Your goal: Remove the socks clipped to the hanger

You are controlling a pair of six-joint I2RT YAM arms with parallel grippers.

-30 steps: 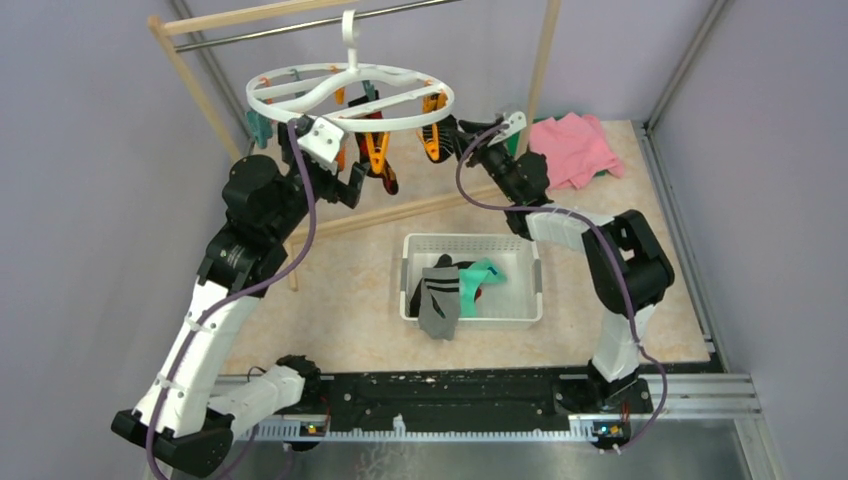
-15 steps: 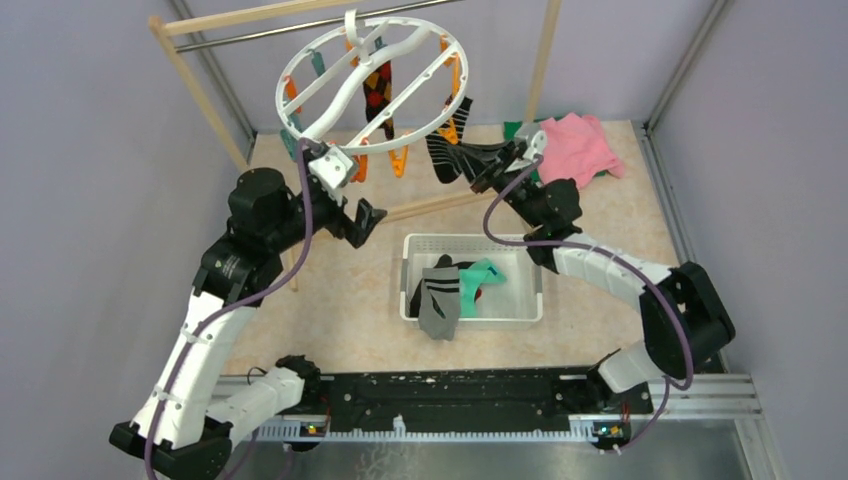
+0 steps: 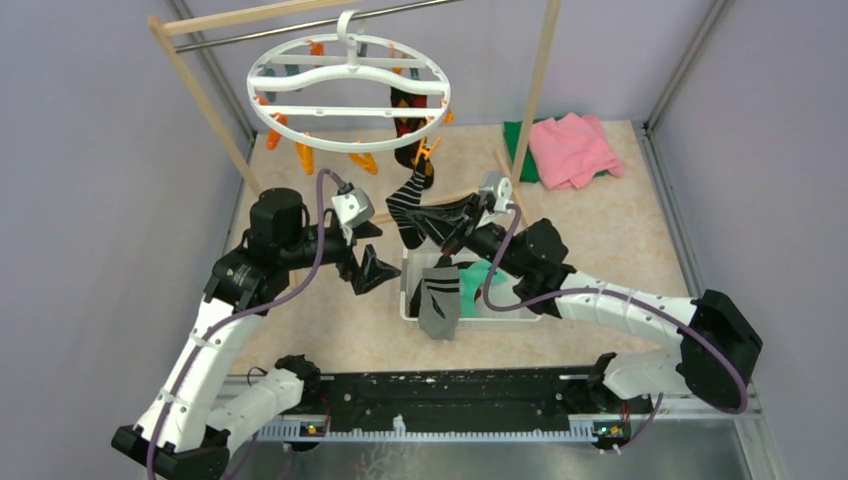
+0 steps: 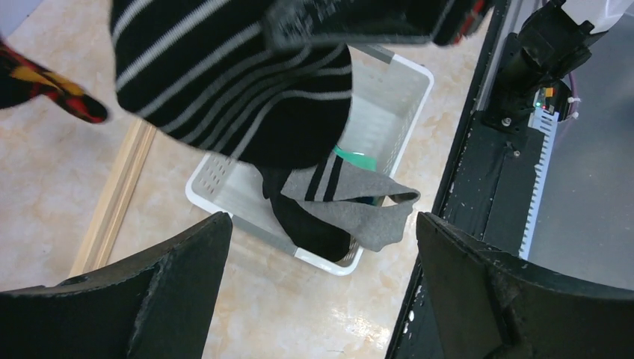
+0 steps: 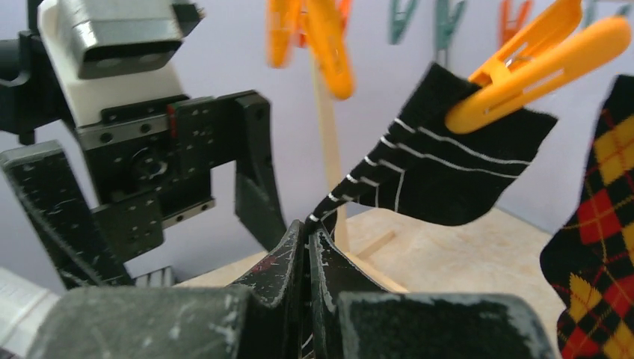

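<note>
A round white plastic hanger [image 3: 350, 110] hangs at upper centre with two socks clipped on: a red-black-orange argyle sock [image 3: 405, 110] and a black white-striped sock [image 3: 408, 205] under an orange clip [image 5: 523, 63]. The right gripper [image 3: 440, 222] pinches the striped sock's lower end; the left gripper [image 3: 365, 265] gapes wide, empty. A grey-black sock [image 3: 438, 300] and a teal sock [image 3: 485, 275] lie in the white slotted basket [image 3: 530, 270] at centre, so the job looks roughly half done.

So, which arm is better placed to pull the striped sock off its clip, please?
Right: the right gripper is shut on the striped sock below its orange clip; the left gripper hangs open, empty.
</note>
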